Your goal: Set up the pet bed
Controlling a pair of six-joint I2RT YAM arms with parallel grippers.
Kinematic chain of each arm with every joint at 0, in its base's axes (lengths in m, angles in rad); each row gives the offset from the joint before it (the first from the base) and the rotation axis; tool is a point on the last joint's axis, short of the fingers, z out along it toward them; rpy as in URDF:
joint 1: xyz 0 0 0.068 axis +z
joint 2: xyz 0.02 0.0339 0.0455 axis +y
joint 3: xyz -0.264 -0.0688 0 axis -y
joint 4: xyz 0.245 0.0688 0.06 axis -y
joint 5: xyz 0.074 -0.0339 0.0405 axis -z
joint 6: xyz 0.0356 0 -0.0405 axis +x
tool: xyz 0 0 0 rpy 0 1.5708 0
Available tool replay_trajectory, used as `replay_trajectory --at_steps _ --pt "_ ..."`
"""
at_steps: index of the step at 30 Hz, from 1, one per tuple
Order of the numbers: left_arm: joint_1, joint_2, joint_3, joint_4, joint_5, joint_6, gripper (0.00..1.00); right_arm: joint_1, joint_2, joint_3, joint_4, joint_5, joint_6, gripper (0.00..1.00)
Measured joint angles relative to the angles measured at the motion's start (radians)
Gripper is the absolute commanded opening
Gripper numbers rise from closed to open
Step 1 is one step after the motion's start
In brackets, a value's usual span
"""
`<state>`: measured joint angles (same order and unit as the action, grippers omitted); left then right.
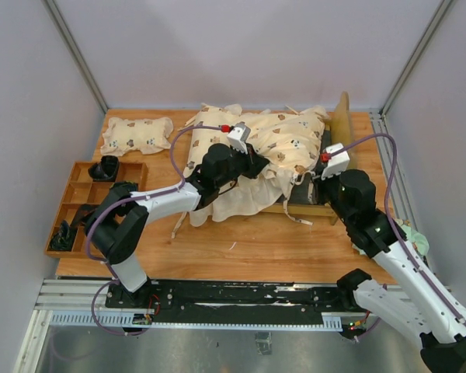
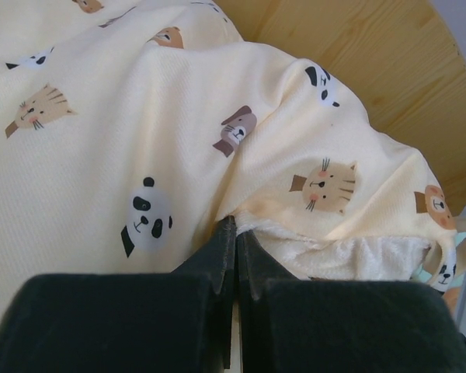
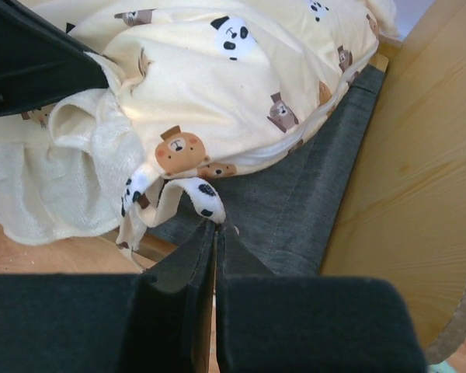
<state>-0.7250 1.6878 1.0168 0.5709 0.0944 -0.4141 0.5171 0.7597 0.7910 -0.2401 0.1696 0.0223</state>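
Observation:
The pet bed (image 1: 342, 116) stands at the back right, its wooden headboard on the right and its grey base (image 3: 311, 194) partly bare. A cream animal-print quilt (image 1: 272, 148) lies bunched over it and spills off the front left. My left gripper (image 2: 234, 225) is shut on a fold at the quilt's edge, where the fleecy underside shows. My right gripper (image 3: 216, 225) is shut on a printed tie strap (image 3: 194, 194) at the quilt's corner, just above the grey base beside the headboard (image 3: 419, 179). In the top view both grippers sit at the bed's front, left (image 1: 256, 167) and right (image 1: 311, 180).
A matching small pillow (image 1: 136, 134) lies at the back left. A wooden compartment tray (image 1: 70, 203) at the left edge holds black items (image 1: 105, 167). A pale green object (image 1: 414, 237) sits at the table's right edge. Walls close in the table on three sides.

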Motion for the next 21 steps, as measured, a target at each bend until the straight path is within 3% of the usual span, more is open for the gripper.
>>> replay_trajectory --at_steps 12,21 --pt "0.003 0.02 0.0 0.005 0.001 -0.02 0.0 -0.016 0.083 -0.119 0.06 0.089 0.033 0.0" --pt "0.003 0.021 0.0 0.005 0.0 -0.021 0.0 -0.043 0.143 -0.093 0.118 0.057 0.048 0.0"
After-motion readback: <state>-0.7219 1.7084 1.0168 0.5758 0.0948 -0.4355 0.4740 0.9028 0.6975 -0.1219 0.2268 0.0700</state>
